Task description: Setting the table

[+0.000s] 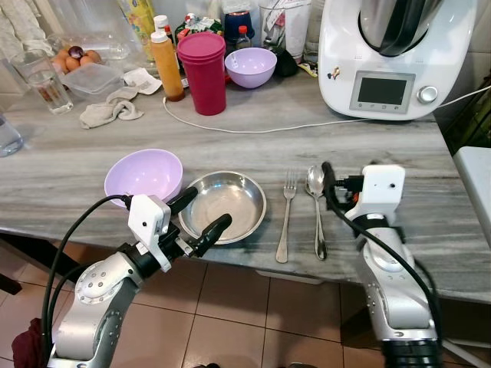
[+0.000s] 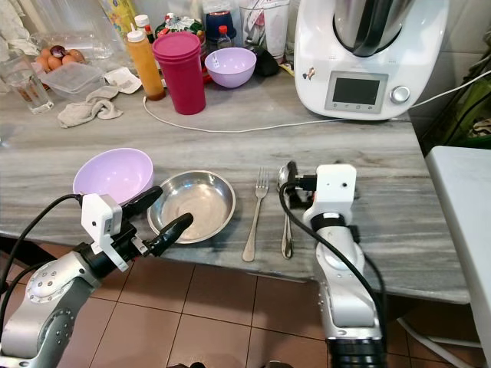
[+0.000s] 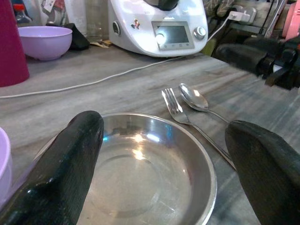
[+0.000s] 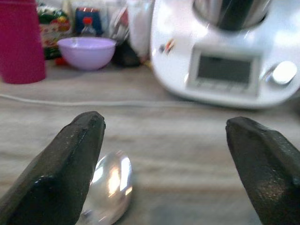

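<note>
A steel bowl point(image 1: 222, 205) sits at the near edge of the grey counter point(image 1: 77, 176), with a lilac bowl point(image 1: 144, 175) touching its left side. Right of it lie a fork point(image 1: 286, 215) and a spoon point(image 1: 316, 199), side by side with handles toward me. My left gripper point(image 1: 198, 216) hovers open over the steel bowl's near-left rim, nothing between its fingers point(image 3: 75, 159). My right gripper point(image 4: 164, 154) is open and empty just right of the spoon's head point(image 4: 110, 185), low over the counter.
Farther back stand a white kitchen machine point(image 1: 387, 54), a second lilac bowl point(image 1: 251, 67), stacked magenta cups point(image 1: 202, 73), an orange bottle point(image 1: 167, 65), a glass point(image 1: 44, 80) and a crumpled cloth point(image 1: 111, 111). A white cable point(image 1: 253, 126) runs across the counter.
</note>
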Available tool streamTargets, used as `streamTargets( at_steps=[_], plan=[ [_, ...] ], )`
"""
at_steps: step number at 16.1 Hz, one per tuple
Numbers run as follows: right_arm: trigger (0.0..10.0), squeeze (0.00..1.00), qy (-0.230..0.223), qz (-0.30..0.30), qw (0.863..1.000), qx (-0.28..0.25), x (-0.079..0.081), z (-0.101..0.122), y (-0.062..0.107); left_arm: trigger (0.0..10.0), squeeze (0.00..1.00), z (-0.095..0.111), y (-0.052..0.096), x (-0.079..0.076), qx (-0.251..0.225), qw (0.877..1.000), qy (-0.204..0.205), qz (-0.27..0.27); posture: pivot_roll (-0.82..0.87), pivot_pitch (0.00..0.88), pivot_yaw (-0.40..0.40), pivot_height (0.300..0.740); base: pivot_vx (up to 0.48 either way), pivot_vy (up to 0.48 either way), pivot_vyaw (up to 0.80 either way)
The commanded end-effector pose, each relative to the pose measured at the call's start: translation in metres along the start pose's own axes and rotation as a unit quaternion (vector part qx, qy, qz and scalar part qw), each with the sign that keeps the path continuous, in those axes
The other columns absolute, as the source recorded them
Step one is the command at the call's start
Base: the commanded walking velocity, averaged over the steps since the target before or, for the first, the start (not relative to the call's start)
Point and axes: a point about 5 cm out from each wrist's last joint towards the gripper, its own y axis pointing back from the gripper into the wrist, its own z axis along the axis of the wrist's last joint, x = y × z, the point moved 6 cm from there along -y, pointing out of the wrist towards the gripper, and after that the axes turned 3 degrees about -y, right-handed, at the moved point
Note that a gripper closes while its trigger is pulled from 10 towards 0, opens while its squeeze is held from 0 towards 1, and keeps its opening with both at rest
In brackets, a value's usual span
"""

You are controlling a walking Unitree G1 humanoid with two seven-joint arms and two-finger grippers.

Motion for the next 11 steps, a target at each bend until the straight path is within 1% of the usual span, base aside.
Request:
streamTargets(
  at_steps=[1,2,4,6,7,8,9,10,11],
  plan=[
    [10.0,1.00,0.027,-0.009,0.999,-0.044,-0.001,0.022,-0.001,10.0,0.00,0.000,0.001,0.003,0.000,1.000,-0.005,0.009,-0.18,0.112,0.060,0.740,0.000,0.000,0.00],
    [10.0,1.00,0.035,-0.011,0.998,-0.050,-0.002,0.024,-0.001,10.0,0.00,0.000,0.000,0.003,-0.001,1.000,-0.004,0.011,-0.18,0.112,0.060,0.740,0.000,0.000,0.00],
    [10.0,1.00,0.075,-0.024,0.995,-0.064,-0.008,0.027,0.002,10.0,0.00,0.002,-0.001,0.004,-0.007,1.000,-0.004,0.016,-0.19,0.113,0.059,0.740,0.000,0.000,0.00],
    [10.0,1.00,0.092,-0.024,0.993,-0.071,-0.009,0.028,0.004,10.0,0.00,0.002,-0.001,0.004,-0.009,1.000,-0.005,0.019,-0.19,0.112,0.056,0.740,0.000,0.000,0.00],
    [10.0,1.00,0.089,-0.024,0.994,-0.059,-0.010,0.023,0.005,10.0,0.00,0.003,-0.002,0.005,-0.011,1.000,-0.006,0.022,-0.19,0.112,0.056,0.740,0.000,0.000,0.00],
    [10.0,1.00,0.068,-0.024,0.997,-0.033,-0.012,0.011,0.006,10.0,0.00,0.004,-0.003,0.005,-0.013,1.000,-0.006,0.025,-0.19,0.112,0.056,0.740,0.000,0.000,0.00],
    [10.0,1.00,0.059,-0.017,0.998,-0.015,-0.010,0.003,0.007,10.0,0.00,0.005,-0.004,0.005,-0.015,1.000,-0.006,0.026,-0.19,0.112,0.056,0.740,0.000,0.000,0.00],
    [10.0,1.00,0.031,-0.002,0.999,0.018,-0.004,-0.011,0.008,10.0,0.00,0.006,-0.007,0.004,-0.020,0.999,-0.003,0.029,-0.19,0.114,0.059,0.740,0.000,0.000,0.00],
    [10.0,1.00,0.030,0.001,0.999,0.032,-0.002,-0.017,0.008,10.0,0.00,0.006,-0.008,0.002,-0.022,0.999,-0.002,0.028,-0.19,0.114,0.059,0.740,0.000,0.000,0.00]
  ],
)
